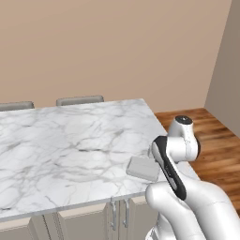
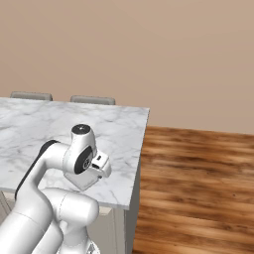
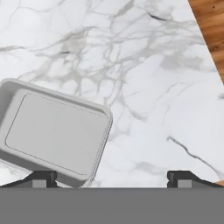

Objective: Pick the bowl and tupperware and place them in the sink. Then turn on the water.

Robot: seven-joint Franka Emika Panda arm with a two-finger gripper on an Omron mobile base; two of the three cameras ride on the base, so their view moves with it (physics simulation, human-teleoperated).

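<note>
Overhead, the pincer (image 3: 112,178) hung spread to its full width above the marble, its two dark fingertips (image 3: 40,179) standing far apart and closing on nothing. The tupperware (image 3: 53,131) lay flat on the stone below it, lid up, sitting toward the left tip, with one corner reaching down beside that tip; whether the tip actually touched it could not be told. The right tip stood over bare marble.

The white marble counter (image 1: 70,145) was the biggest thing there, a veined slab on pale cabinet fronts (image 1: 84,218), with two grey chair backs (image 1: 79,100) showing past its far edge. A plain beige wall (image 1: 112,47) rose behind, and wooden floorboards (image 2: 198,183) ran beyond the counter's right end.

The white arm (image 1: 187,197) rose from the near side and folded forward over the counter's front right corner, its wrist bent down so the hand pointed at the surface. From the left base camera the tupperware (image 1: 143,168) showed just beside the arm's dark-striped link, near the counter's front edge and right corner.
</note>
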